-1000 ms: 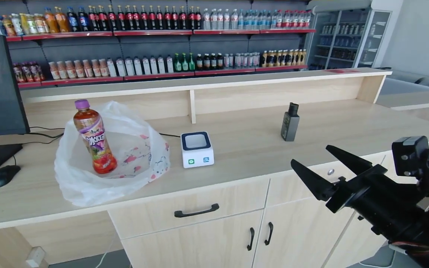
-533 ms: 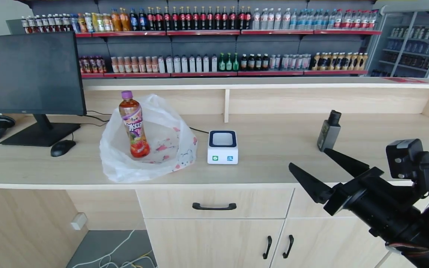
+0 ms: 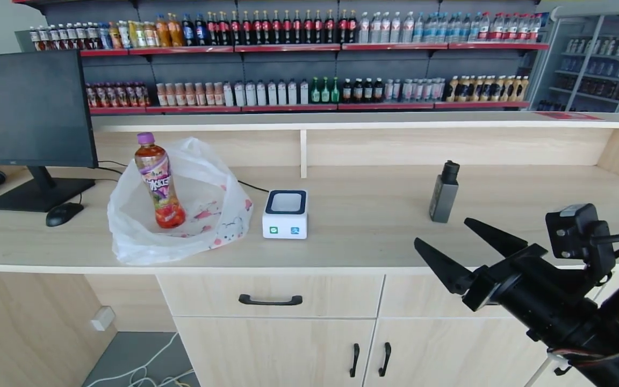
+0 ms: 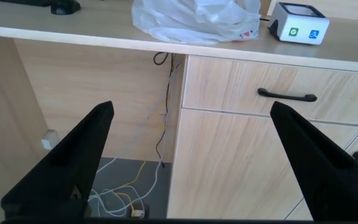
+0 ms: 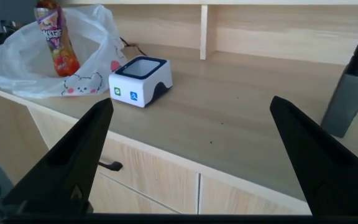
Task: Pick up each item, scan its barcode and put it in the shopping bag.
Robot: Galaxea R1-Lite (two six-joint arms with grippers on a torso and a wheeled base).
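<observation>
the right gripper (image 3: 441, 230) hangs wide open and empty near the front edge of the pale wooden counter (image 3: 374, 226). the dark grey square bottle with a black cap (image 3: 444, 192) stands upright just beyond it, well right of the white cube scanner (image 3: 286, 214). an orange tea bottle with a purple cap (image 3: 159, 183) stands in the white plastic shopping bag (image 3: 223, 217) at the left. the left gripper (image 4: 189, 109) is spread wide too, holding nothing, low before the cabinet fronts (image 4: 241, 155). the grey bottle looks next: the right arm should come in level, close below its shoulder and keep it upright. its barcode is not visible, probably on a hidden face, so it may need turning toward the scanner.
</observation>
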